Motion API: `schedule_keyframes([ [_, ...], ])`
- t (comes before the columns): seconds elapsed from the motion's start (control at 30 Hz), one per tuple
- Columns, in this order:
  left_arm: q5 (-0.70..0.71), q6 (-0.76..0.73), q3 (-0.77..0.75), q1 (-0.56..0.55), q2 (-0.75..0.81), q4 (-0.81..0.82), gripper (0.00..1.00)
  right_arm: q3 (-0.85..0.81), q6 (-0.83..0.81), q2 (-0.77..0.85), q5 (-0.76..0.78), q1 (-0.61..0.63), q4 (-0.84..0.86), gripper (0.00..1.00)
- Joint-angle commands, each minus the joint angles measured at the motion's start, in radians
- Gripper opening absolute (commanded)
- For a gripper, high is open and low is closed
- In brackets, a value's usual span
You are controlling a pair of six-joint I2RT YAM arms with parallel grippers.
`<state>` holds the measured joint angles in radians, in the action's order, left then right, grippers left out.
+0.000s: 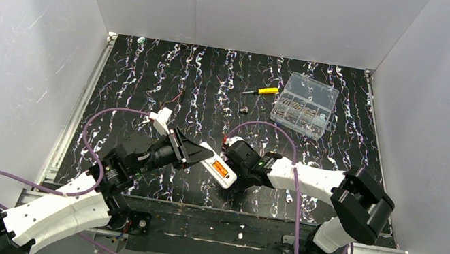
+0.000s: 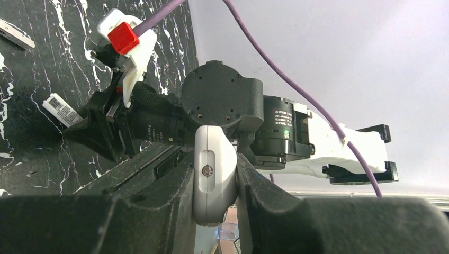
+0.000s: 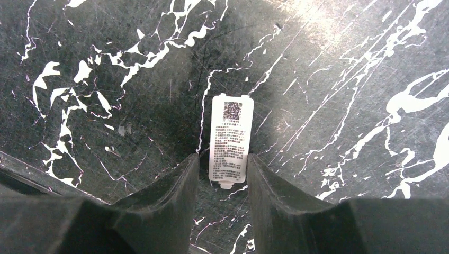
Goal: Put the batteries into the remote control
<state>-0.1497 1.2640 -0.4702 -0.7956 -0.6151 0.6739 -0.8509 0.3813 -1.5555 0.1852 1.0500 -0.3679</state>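
Top external view: left gripper (image 2: 214,172) clamps the remote control (image 1: 212,156), batteries (image 1: 221,168) inside; beside it, right gripper (image 3: 222,160), half open, straddles a white cover (image 3: 231,132).

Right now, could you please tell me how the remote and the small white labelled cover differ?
The remote is clamped in the left gripper, off the table; the cover lies flat on the table between the open fingers of the right gripper. The remote is a thick rounded bar; the cover is a thin plate. The remote shows an orange battery in its back; the cover shows printed text and a code. Both are white.
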Motion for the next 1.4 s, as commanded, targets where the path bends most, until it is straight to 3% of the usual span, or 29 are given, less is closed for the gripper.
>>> schedule_keyframes([
  [0.0, -0.012, -0.006, -0.038, -0.003, 0.023, 0.068, 0.0, -0.034, -0.012, -0.014, 0.025, 0.016, -0.021, 0.45],
  [0.73, -0.009, -0.002, -0.027, -0.004, 0.022, 0.079, 0.0, -0.019, 0.008, -0.034, 0.087, 0.034, -0.076, 0.4],
  [0.87, -0.008, -0.002, -0.027, -0.002, 0.02, 0.078, 0.0, -0.021, 0.007, -0.043, 0.101, 0.038, -0.089, 0.48],
  [0.97, -0.009, -0.002, -0.026, -0.002, 0.019, 0.079, 0.0, -0.022, 0.008, -0.048, 0.108, 0.042, -0.095, 0.49],
  [1.2, -0.011, 0.002, -0.025, -0.003, 0.014, 0.089, 0.0, -0.02, 0.01, -0.049, 0.111, 0.048, -0.098, 0.37],
  [1.37, -0.008, 0.0, -0.024, -0.003, 0.02, 0.084, 0.0, -0.02, 0.018, -0.048, 0.106, 0.047, -0.1, 0.35],
])
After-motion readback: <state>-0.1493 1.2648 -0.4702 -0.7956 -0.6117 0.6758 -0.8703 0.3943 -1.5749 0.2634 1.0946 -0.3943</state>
